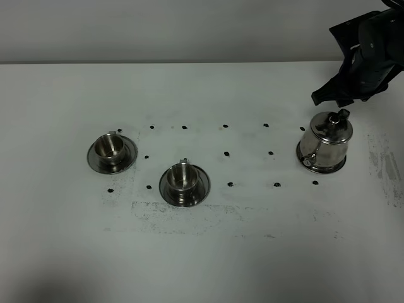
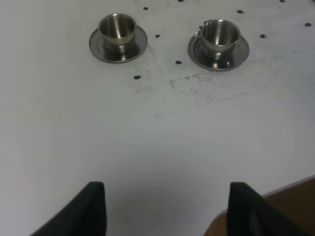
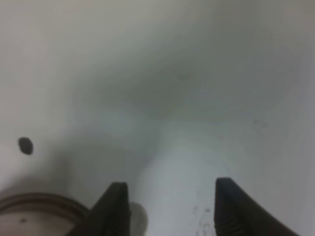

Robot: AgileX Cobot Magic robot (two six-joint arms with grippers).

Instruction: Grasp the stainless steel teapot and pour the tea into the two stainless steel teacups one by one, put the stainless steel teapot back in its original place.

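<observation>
The stainless steel teapot (image 1: 325,146) stands upright on the white table at the right, lid shut; part of its rim (image 3: 39,206) shows in the right wrist view. My right gripper (image 1: 338,100) (image 3: 170,206) hovers just above and behind it, open, with only table between its fingers. The two stainless steel teacups sit on saucers to the left: one far left (image 1: 112,149) (image 2: 117,28), one nearer the middle (image 1: 184,178) (image 2: 220,34). My left gripper (image 2: 167,211) is open over bare table, well short of the cups. The tea is hidden.
Small black dots (image 1: 226,153) mark a grid on the table between cups and teapot. Grey scuffing (image 1: 221,218) runs along the tabletop in front of the cups. The table's edge (image 2: 275,189) lies close to the left gripper, with brown floor beyond.
</observation>
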